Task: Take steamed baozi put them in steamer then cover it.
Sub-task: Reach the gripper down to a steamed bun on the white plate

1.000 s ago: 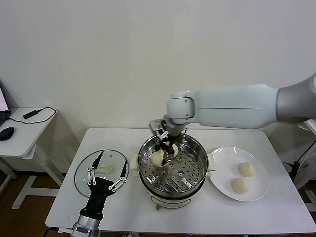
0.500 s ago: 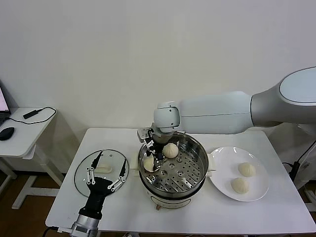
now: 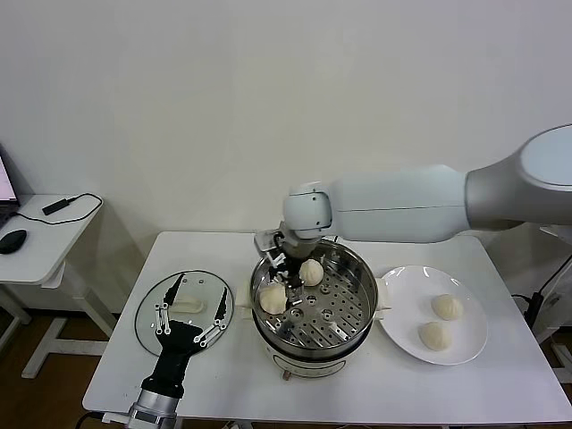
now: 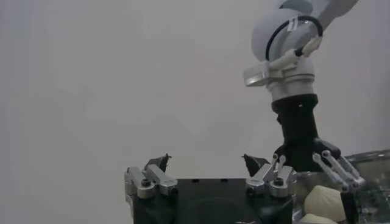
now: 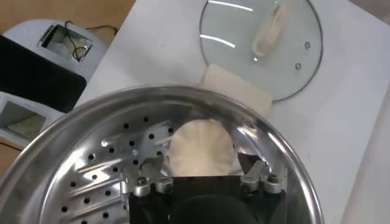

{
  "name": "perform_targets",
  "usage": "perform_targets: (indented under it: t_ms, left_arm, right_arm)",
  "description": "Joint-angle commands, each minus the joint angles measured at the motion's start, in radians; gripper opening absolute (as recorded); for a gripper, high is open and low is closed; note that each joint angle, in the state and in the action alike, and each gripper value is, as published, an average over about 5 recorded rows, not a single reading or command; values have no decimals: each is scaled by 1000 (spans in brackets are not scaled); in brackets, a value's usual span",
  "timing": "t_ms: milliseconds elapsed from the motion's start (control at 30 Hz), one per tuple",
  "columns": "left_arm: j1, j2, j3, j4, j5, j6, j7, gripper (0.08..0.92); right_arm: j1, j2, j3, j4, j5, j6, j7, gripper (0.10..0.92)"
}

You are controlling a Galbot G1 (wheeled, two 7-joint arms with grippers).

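The steamer (image 3: 350, 313) stands at the table's centre with two baozi on its perforated tray, one at the left (image 3: 272, 298) and one at the back (image 3: 310, 271). My right gripper (image 3: 287, 278) is open just above the left bun. In the right wrist view that bun (image 5: 201, 146) lies between the spread fingers of my right gripper (image 5: 201, 164), free of them. Two more baozi (image 3: 446, 307) lie on the white plate (image 3: 402, 290). The glass cover (image 3: 152, 308) lies flat at the left, and my left gripper (image 3: 200, 295) hovers open over it.
A side table with a mouse (image 3: 11, 241) and a cable stands at the far left. The right arm reaches across the steamer from the right. In the left wrist view my left gripper (image 4: 207, 163) faces the wall, with the right gripper (image 4: 314, 167) beyond it.
My right gripper carried a bun down to the left side of the tray, let it go and lifted a little. The left arm has stayed put.
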Motion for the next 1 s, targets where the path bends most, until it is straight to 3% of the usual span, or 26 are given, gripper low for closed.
perform_targets:
  t_ms: [33,233,433,700,1000]
  left_arm:
    - [-1,3,5,-4,2,0,0,823]
    - [-2,5,11,-3,5,-2,1,823]
    - [1,-3,14,-8,10,-2,1,823]
    - [17,-14,-2,-8,19,-8,1,823]
    - [31,-22,-18,-7,27,-12,0,823]
  right_arm:
    - [156,-325,42,72,-149,82,-245,823]
    - [192,-560,-13,41,-285,203,-327,823]
    - [42,-708,-6,-38,-388,287,-331,823]
    - [-220,-767,111,-126,-510,359,-281,823]
    - [-495,-720,281,-207,-552,359,-217,823]
